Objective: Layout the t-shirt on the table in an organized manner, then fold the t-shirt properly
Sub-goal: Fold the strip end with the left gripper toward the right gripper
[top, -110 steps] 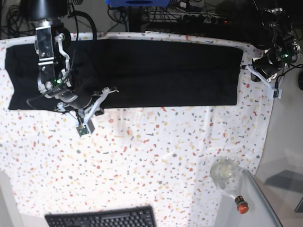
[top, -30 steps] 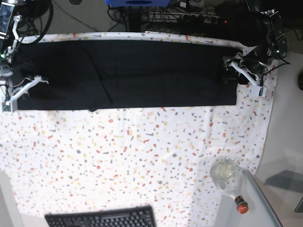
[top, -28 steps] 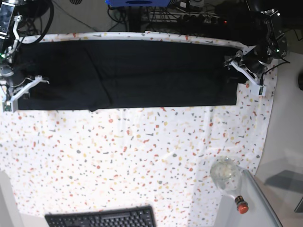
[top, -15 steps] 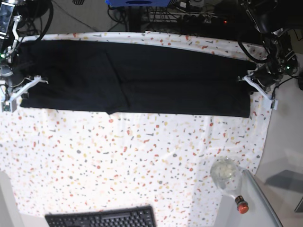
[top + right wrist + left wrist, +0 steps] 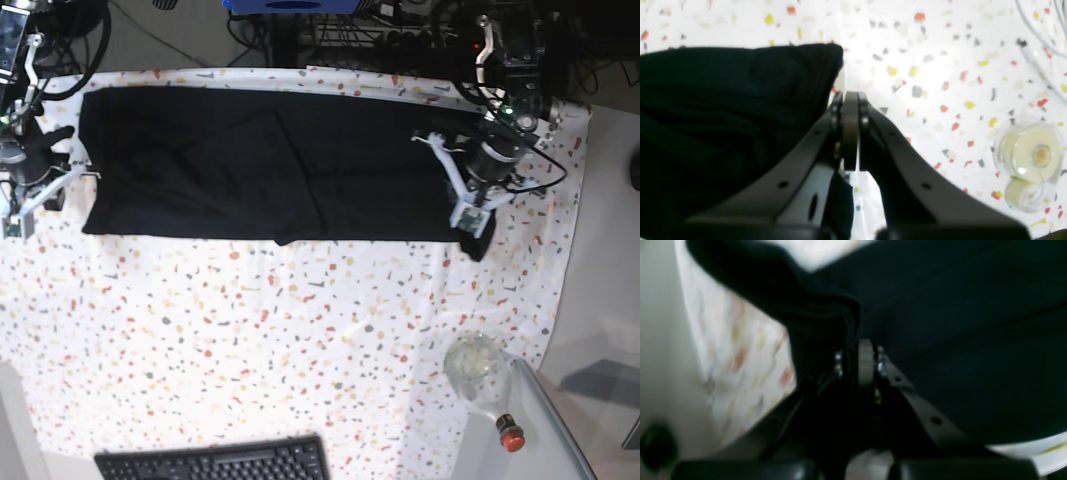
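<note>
The black t-shirt (image 5: 270, 165) lies in a long strip across the far side of the speckled bench (image 5: 300, 340). The left fingers (image 5: 857, 353) are pinched shut on its folded edge. The right fingers (image 5: 850, 100) are shut, seemingly holding nothing, just beside the shirt's corner.

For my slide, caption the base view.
One gripper pinches one end of a black t-shirt on the speckled table.
</note>
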Controlling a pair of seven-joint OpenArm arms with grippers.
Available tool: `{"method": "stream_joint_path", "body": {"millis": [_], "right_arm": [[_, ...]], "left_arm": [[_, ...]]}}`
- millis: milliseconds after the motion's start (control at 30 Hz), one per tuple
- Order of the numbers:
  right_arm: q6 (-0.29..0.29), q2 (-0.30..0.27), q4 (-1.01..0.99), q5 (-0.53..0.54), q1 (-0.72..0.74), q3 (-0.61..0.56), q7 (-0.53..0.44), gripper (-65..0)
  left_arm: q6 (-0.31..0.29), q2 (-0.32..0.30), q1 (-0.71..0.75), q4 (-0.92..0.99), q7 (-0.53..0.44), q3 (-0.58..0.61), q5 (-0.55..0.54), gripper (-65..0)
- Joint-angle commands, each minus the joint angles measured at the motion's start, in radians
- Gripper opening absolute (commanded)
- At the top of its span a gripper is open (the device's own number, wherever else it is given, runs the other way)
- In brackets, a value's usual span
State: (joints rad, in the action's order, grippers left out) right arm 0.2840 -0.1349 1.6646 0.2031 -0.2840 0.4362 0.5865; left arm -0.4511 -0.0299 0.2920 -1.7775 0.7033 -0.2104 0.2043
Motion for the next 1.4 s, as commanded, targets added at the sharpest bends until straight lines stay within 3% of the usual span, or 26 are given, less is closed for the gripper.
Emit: {"method": "stream_joint_path", "body": {"millis": [0,167,333,500,1300,1333,1367], "right_arm": [[0.001,-0.015,0.016,0.006,0.007,0.003,-0.021,-65.0],[0.001,-0.016,0.016,0.006,0.007,0.003,-0.021,-65.0],[0.001,-0.016,0.016,0.006,0.007,0.008,-0.021,-65.0],[0.001,-0.016,0.016,0.006,0.007,0.006,-0.021,-65.0],[0.001,-0.013,0.016,0.006,0.007,0.005,-0.021,-65.0],[0.001,-0.013,0.016,0.006,0.007,0.005,-0.021,-65.0],[0.001,-0.013,0.016,0.006,0.007,0.005,-0.021,-65.0]], "left_arm": [[0.018,0.015,0.005,-0.015,-0.009,0.050,0.019,-65.0],[0.068,0.071,0.002,0.009,-0.009,0.194,0.044,-65.0],[0.119,0.071,-0.004,0.044,-0.009,0.286,0.031,-65.0],[0.130,0.069,-0.006,0.051,-0.009,0.337,0.031,-65.0],[0.128,0.071,-0.027,0.101,-0.010,0.348,0.028,-65.0],[0.128,0.071,-0.027,0.101,-0.010,0.348,0.028,-60.4],[0.128,0.071,-0.027,0.100,-0.010,0.349,0.028,-51.8]]}}
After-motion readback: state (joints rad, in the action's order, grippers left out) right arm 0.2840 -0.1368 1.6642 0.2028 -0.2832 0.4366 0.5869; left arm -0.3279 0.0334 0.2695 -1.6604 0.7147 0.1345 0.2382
